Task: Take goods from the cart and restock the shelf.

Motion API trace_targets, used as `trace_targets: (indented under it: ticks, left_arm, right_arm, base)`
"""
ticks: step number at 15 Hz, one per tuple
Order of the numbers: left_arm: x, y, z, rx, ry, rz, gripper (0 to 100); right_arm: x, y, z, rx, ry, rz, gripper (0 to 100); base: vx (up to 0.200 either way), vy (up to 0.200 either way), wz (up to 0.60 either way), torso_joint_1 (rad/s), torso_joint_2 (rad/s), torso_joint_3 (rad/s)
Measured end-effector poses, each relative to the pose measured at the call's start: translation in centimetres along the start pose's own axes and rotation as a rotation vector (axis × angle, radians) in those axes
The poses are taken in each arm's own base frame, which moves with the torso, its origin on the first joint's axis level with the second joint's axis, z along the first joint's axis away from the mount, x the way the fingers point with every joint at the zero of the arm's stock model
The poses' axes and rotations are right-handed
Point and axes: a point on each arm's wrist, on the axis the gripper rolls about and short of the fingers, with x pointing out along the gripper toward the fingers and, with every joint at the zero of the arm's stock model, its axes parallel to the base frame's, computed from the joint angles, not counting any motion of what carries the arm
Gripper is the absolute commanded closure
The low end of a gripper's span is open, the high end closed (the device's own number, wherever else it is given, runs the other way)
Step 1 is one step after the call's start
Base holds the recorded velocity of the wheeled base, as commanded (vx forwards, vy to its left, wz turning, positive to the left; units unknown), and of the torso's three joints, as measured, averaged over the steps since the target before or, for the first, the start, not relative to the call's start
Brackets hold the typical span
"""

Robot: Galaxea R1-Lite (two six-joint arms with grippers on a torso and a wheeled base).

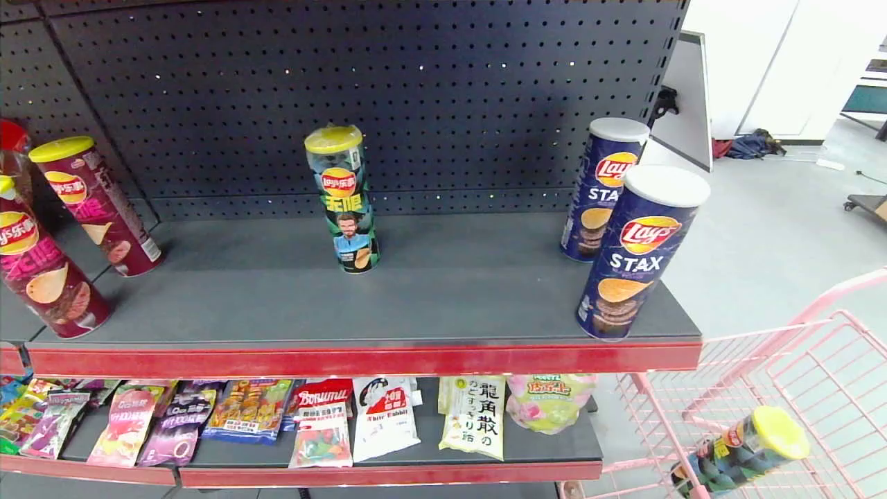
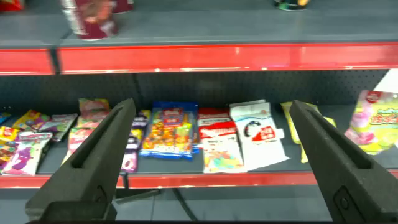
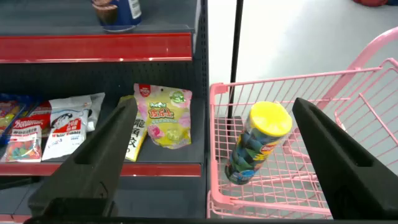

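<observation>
On the top shelf (image 1: pixel 450 291), one green can (image 1: pixel 343 201) stands upright mid-shelf, toward the back panel. Two blue cans stand upright at the right end, one at the front edge (image 1: pixel 641 253), the other just behind it (image 1: pixel 601 188). Maroon cans (image 1: pixel 97 204) stand at the left end. Lower shelf (image 1: pixel 388 475): a row of snack bags (image 1: pixel 384 416) lying flat. A pink cart (image 3: pixel 280 81) stands just beside the shelf's right end; inside it a yellow-lidded can (image 3: pixel 258 143) sits tilted, by the cart wall nearest the shelf. Left pincer (image 2: pixel 211 107) is spread wide, empty, facing the lower shelf's bags. Right pincer (image 3: pixel 214 106) is spread wide, empty, facing the cart, apart from the yellow-lidded can.
</observation>
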Motion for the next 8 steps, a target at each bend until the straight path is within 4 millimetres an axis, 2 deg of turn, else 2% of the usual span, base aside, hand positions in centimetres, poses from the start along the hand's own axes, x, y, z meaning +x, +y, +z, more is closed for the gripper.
trace_targets:
  ticks: [8]
  left_arm:
    - [0.0, 0.0, 0.0, -0.001, 0.0, -0.001, 0]
  right_arm:
    - [0.0, 0.0, 0.0, 0.0, 0.0, -0.002, 0]
  base:
    - [0.0, 0.0, -0.6, 0.0, 0.0, 0.001]
